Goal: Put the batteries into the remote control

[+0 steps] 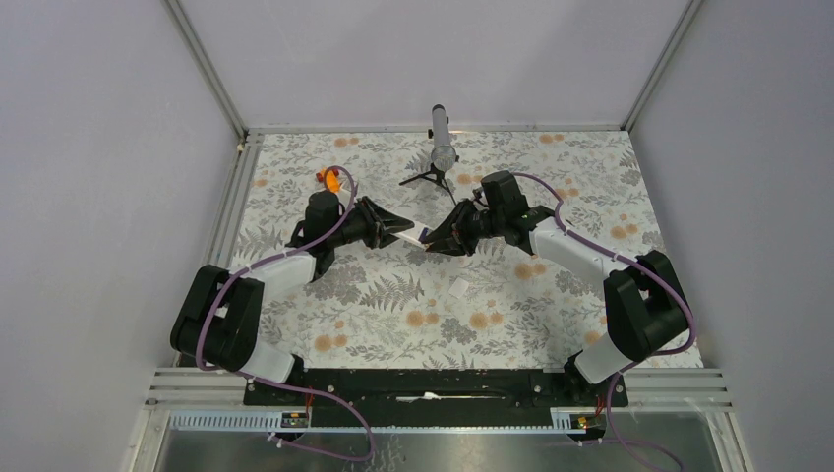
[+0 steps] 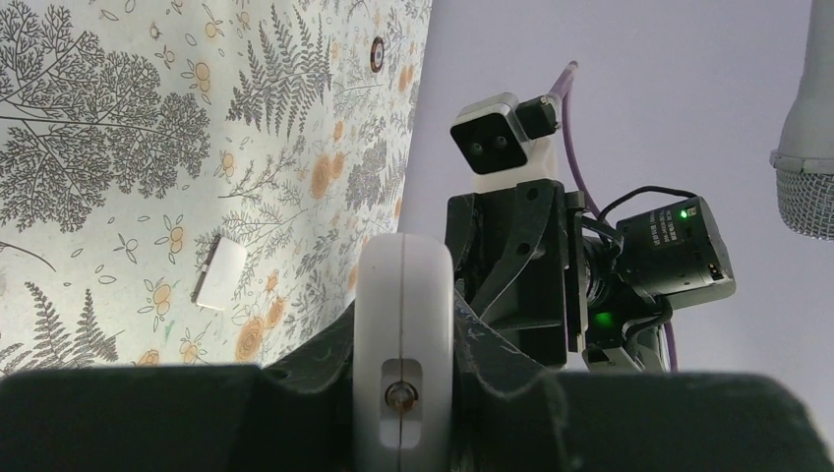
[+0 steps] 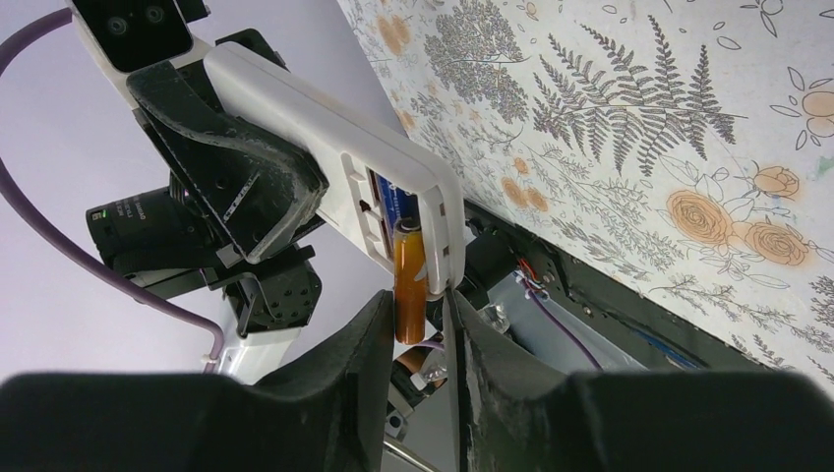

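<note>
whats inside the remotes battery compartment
A dark blue battery lies in one slot. The orange battery, between the right gripper's parted fingers, pokes its upper end into the other slot. The rim of the remote control hides the contacts and how deep it sits.

1. No text, brand, number or sign can be read in any of the three views.
2. Left wrist view, right of centre: a black camera body [image 2: 679, 258] carries a pale printed label [image 2: 663, 230] just below a green light [image 2: 683, 213]. The print is too small to read.
3. Right wrist view, left edge: a black lens barrel [image 3: 128, 221] bears faint white lettering, also too small to make out.
</note>
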{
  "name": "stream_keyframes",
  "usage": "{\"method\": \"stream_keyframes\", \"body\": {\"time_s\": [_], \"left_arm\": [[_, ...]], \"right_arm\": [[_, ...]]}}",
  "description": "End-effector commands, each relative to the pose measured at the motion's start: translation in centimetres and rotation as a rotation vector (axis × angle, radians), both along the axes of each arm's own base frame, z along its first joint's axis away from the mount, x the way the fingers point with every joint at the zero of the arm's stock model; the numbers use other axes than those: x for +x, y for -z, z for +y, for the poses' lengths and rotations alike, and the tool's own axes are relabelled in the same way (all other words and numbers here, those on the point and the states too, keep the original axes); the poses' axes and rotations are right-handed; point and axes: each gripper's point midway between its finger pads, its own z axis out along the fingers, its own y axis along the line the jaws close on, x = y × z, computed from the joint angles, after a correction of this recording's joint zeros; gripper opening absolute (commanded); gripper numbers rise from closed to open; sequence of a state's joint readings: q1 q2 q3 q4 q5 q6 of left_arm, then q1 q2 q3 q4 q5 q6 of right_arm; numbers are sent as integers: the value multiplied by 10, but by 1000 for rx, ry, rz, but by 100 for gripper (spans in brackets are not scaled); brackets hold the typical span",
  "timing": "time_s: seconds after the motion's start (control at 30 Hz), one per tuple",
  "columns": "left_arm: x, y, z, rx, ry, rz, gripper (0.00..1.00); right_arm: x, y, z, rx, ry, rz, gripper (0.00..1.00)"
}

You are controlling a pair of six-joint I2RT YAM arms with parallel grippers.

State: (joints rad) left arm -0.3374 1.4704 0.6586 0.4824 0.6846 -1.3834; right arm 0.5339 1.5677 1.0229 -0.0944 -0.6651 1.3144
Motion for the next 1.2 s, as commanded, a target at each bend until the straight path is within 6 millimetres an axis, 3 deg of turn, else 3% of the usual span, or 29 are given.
{"method": "stream_keyframes", "body": {"time_s": [0.0,0.2,0.4,0.6,0.8,1.0,1.17], "left_arm": [[-14,-50,-9,-99,75,-155,0],[-15,-53,-9,-104,79,-162,0],[-18,-52,-10,-103,89,-166,0],[-17,-53,-10,-105,86,-172,0],[-16,-65,-9,-110,77,-229,0],[-20,-57,-7,-104,75,-209,0],[-19,-64,-7,-160,61,-199,0]], "right_arm": [[-1,3,-1,-28,15,-3,31],[1,7,-2,-48,35,11,32],[7,3,-1,-37,50,-19,47],[8,0,0,-21,48,-37,49],[10,11,-9,-47,90,-11,49],[19,15,-16,-112,92,-60,51],[20,17,-18,-130,75,-91,52]]}}
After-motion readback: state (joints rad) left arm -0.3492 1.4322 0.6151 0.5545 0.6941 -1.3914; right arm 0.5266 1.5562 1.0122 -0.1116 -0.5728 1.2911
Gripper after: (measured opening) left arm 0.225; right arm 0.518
